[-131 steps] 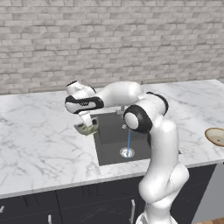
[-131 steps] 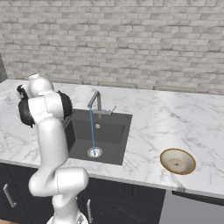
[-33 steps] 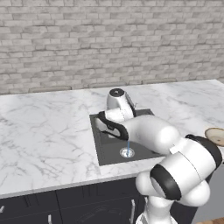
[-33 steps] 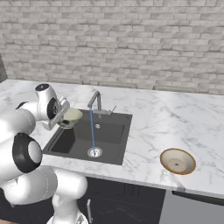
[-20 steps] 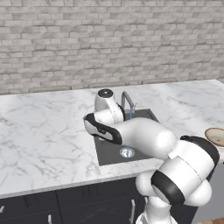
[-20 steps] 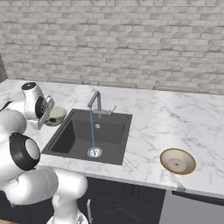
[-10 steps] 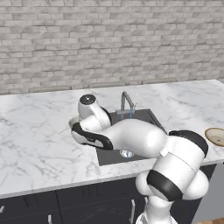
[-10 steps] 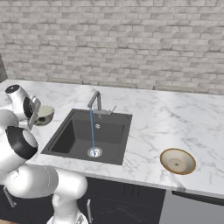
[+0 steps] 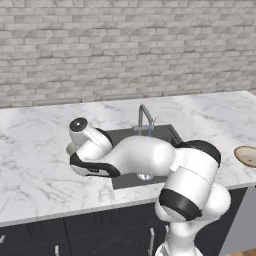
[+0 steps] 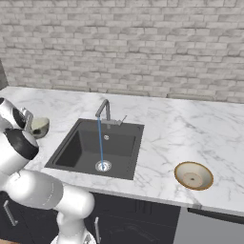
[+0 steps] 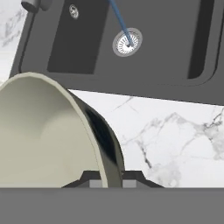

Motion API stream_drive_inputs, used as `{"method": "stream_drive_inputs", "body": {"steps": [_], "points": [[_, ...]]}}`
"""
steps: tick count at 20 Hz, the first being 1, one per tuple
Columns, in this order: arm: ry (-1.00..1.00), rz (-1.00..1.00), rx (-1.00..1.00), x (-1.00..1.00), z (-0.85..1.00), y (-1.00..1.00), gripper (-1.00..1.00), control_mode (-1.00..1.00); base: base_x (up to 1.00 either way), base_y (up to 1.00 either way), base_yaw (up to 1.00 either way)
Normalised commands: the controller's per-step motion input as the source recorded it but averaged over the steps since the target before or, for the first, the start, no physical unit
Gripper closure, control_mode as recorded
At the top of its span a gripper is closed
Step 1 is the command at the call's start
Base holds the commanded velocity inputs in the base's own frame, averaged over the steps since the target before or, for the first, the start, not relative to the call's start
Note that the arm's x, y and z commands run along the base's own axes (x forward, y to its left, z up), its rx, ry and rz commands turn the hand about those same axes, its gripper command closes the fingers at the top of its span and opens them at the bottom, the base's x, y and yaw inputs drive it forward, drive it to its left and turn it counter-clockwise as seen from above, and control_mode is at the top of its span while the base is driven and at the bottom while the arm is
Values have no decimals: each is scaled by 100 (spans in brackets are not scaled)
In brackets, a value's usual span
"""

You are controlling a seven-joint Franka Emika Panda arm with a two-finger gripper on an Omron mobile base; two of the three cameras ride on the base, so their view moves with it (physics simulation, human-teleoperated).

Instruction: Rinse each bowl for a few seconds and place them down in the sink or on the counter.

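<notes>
The claw (image 11: 107,175) is pinched on the rim of the pale greenish-cream bowl (image 11: 48,135), with one dark finger (image 11: 89,177) on the inside of the wall and the other on the outside, as the hand view shows at its lower edge. The bowl's glossy cream interior occupies the lower left of that view, and its rim curves up and over from the grip point. In the right base view the same bowl (image 10: 40,127) sits low over the white marble counter (image 10: 200,138), to the left of the sink (image 10: 76,152) and outside its basin; whether its base touches the counter surface cannot be determined. In the left base view only a sliver of the bowl (image 9: 70,148) is visible behind the wrist of the arm (image 9: 145,157), which reaches across the front of the basin toward the left. The sink is a dark grey rectangular recess with a round silver drain (image 11: 127,43) in its floor. The angular silver faucet (image 10: 104,112) stands at the back edge of the basin, and a thin blue stream of water (image 10: 100,143) runs from its spout straight down onto the drain. The tan bowl (image 10: 193,175) with a cream inside and a brown rim rests upright on the counter to the right of the sink, well apart from the basin and near the front edge. A grey brick wall (image 10: 143,43) rises behind the counter, and dark cabinets (image 9: 60,235) stand below it.
</notes>
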Motion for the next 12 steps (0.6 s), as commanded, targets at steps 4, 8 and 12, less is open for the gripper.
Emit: {"method": "stream_drive_inputs", "body": {"steps": [4,8,12], "points": [[3,3,-11,0,-14,31,100,-100,0,0,0],[2,3,-10,0,-16,28,100,-100,0,0,0],[2,4,-9,0,-24,18,100,-100,0,0,0]]}}
